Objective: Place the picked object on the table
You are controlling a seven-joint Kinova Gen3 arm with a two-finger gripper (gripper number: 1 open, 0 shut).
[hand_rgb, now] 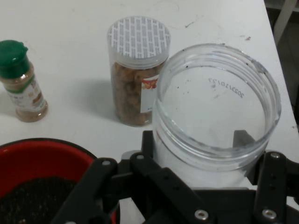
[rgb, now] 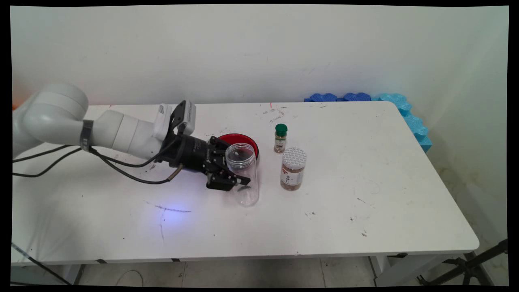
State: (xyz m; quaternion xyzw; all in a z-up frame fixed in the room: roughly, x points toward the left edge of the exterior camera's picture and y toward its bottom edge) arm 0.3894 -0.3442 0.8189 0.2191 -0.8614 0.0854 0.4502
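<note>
One white table [rgb: 365, 211] — scuffed, pale wall [rgb: 259, 52] behind, blue foam [rgb: 405, 109] at corner, claw [rgb: 231, 172] clamped round clear jar [rgb: 243, 174].

White table [rgb: 365, 211] against pale wall [rgb: 259, 48] (blue foam [rgb: 409, 117] beside).

White table [rgb: 365, 211] w/ clear jar [rgb: 243, 174] upright; red bowl [rgb: 240, 141] just behind it, lidded jar [rgb: 292, 168] right, green-cap bottle [rgb: 280, 138] right-rear.
</note>
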